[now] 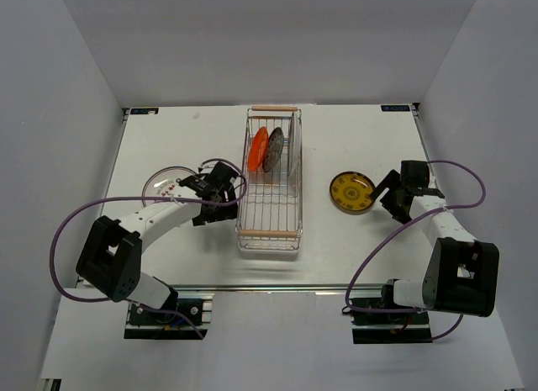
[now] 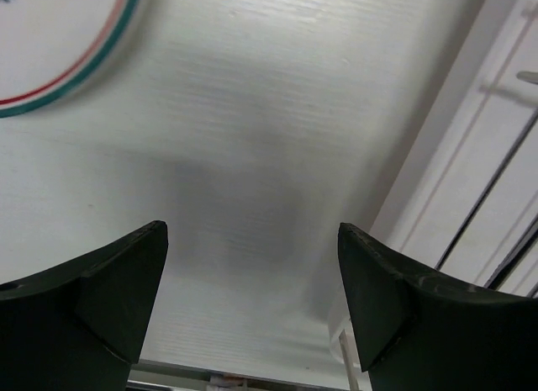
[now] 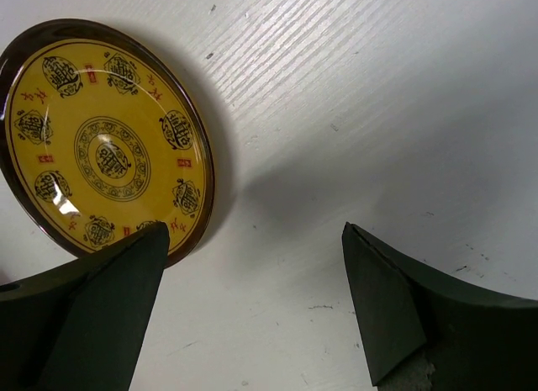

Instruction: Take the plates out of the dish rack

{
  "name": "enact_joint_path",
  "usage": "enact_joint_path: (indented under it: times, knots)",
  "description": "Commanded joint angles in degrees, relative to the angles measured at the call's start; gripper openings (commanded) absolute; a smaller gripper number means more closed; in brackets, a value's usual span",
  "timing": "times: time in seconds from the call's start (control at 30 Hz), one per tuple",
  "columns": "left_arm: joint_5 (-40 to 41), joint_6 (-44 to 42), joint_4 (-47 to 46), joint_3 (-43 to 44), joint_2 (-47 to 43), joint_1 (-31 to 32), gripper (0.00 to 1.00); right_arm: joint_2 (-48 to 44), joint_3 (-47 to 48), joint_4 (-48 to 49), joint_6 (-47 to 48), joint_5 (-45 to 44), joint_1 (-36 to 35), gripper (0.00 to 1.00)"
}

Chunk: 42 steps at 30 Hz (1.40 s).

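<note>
The chrome wire dish rack (image 1: 269,233) stands in the middle of the table. An orange plate (image 1: 258,149) and a grey patterned plate (image 1: 273,150) stand upright in its far half. A white plate with coloured dots (image 1: 164,182) lies flat on the table to the left; its ringed rim shows in the left wrist view (image 2: 50,46). A yellow plate with dark pattern (image 1: 352,192) lies flat to the right of the rack and also shows in the right wrist view (image 3: 101,147). My left gripper (image 1: 225,192) (image 2: 252,231) is open and empty between the white plate and the rack. My right gripper (image 1: 388,198) (image 3: 252,235) is open and empty just right of the yellow plate.
The rack's wires (image 2: 496,198) run close on the right of the left gripper. White walls enclose the table on the left, right and far sides. Purple cables loop beside both arms.
</note>
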<state>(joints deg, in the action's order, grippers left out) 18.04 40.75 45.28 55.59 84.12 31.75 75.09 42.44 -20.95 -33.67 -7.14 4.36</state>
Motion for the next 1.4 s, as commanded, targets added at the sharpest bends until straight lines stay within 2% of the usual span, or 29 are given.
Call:
enact_joint_path:
  times: [0.0,0.2,0.5,0.6,0.73,0.77,0.9,1.07,1.13,1.37]
  knots:
    - [-5.1,1.3,-4.4,-1.0,-2.7,3.0,0.91,-0.6,1.1,0.1,0.4,0.9,-0.2,0.89]
    - [-3.1,3.1,-4.0,-1.2,-2.5,6.6,0.91,-0.2,1.0,0.6,0.4,1.5,-0.3,0.89]
    - [-1.8,4.2,-4.3,-0.9,-2.0,8.4,0.93,-0.4,1.2,0.6,0.4,1.6,-0.4,0.89]
    - [2.0,5.5,-1.2,0.2,-3.5,8.4,0.98,-1.7,0.7,0.8,0.8,0.8,-0.7,0.89]
    - [5.7,5.5,0.5,0.9,-7.6,7.3,0.98,-4.0,1.9,-0.3,2.2,-1.7,-1.6,0.89]
    - [9.4,5.8,1.0,1.3,-8.3,6.8,0.98,-4.5,2.6,-0.8,2.4,-2.4,-2.2,0.89]
    - [14.9,5.4,1.0,3.8,-10.8,5.3,0.98,-7.3,8.0,-4.2,3.5,-3.8,-4.2,0.89]
    - [15.0,-0.2,-4.9,6.8,-17.2,2.8,0.98,-7.8,17.2,-5.9,6.0,-0.5,-13.0,0.89]
    - [14.0,-2.9,-6.6,7.6,-19.3,2.1,0.98,-7.2,21.8,-8.5,5.7,-2.9,-16.2,0.89]
    - [5.6,-12.4,-16.5,8.0,-23.7,2.1,0.98,-4.6,28.0,-8.3,5.8,-4.3,-25.7,0.89]
